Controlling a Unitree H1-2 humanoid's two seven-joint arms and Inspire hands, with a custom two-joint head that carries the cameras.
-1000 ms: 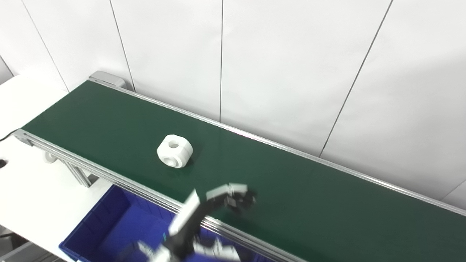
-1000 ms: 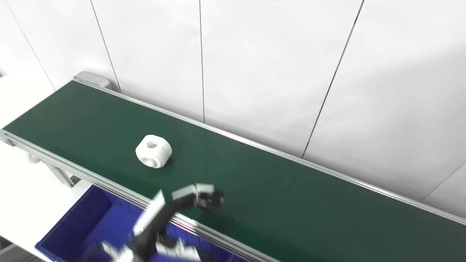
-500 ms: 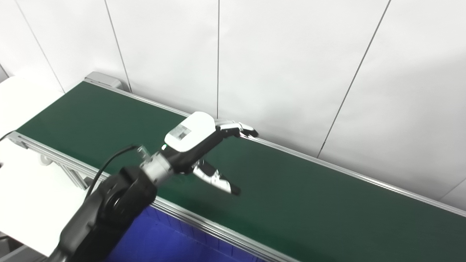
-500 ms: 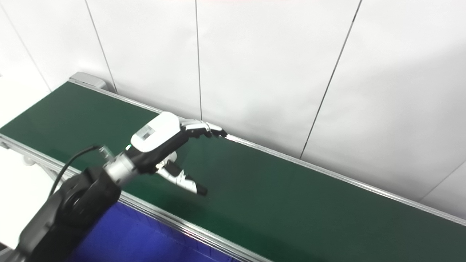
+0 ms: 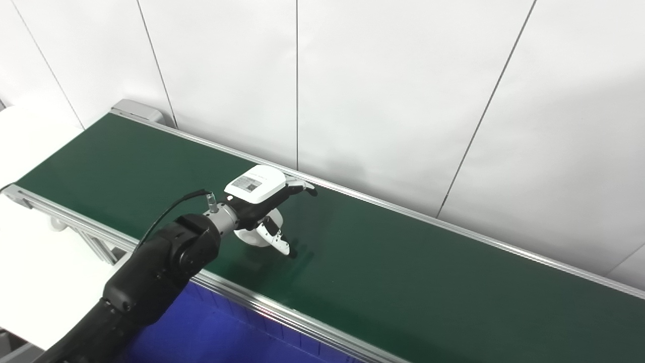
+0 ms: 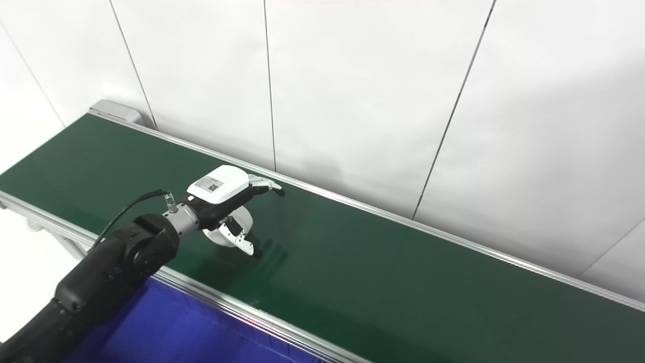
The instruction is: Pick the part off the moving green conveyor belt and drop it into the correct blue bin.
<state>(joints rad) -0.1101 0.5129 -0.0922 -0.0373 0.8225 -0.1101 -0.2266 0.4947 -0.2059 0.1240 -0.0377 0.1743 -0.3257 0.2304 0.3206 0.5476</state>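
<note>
Along a white panelled wall (image 5: 393, 91) runs the green conveyor belt (image 5: 403, 272), edged by silver rails; a white table (image 5: 30, 267) sits at its left end, and a blue bin (image 5: 211, 333) lies below the near rail; over the belt's middle the left hand (image 5: 259, 194) reaches from its black arm (image 5: 151, 272), fingers (image 5: 300, 186) spread beyond the white part (image 5: 254, 233) and thumb (image 5: 277, 239) down on its near side, bracketing it; whether they touch it is unclear; the part rests on the belt.
</note>
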